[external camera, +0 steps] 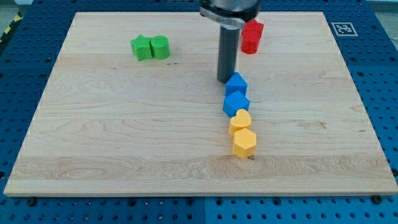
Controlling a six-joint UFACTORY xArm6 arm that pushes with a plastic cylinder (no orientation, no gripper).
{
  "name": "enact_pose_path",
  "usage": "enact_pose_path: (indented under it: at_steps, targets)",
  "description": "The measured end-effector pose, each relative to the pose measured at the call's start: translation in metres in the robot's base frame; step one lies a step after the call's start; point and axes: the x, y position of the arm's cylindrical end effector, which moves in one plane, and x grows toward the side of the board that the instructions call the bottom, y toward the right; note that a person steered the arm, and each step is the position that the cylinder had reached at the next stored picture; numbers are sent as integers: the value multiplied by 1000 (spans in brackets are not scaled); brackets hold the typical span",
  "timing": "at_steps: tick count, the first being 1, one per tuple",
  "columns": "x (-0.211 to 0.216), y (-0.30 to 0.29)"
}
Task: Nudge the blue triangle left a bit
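Blue triangle (236, 83): touches blue block (236, 102) toward worktop (112, 137) near edge.
Tip (225, 79): at triangle's left, wrong side for leftward push.
Claw: none; rod only.

A pale wooden table (124, 124) with visible grain fills most of the frame. Around it lies a blue perforated base plate (25, 74) with a regular grid of holes. A black-and-white square marker (341, 28) sits at upper right. Yellow-black hazard striping (9, 28) appears at upper left. Lighting is even.
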Motion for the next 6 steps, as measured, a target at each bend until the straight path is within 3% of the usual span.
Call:
enact_pose_path:
  at_steps: [2, 3, 4, 5, 6]
  targets:
    - [-15, 3]
    - [-29, 34]
    - [1, 52]
    - [16, 32]
    - [12, 32]
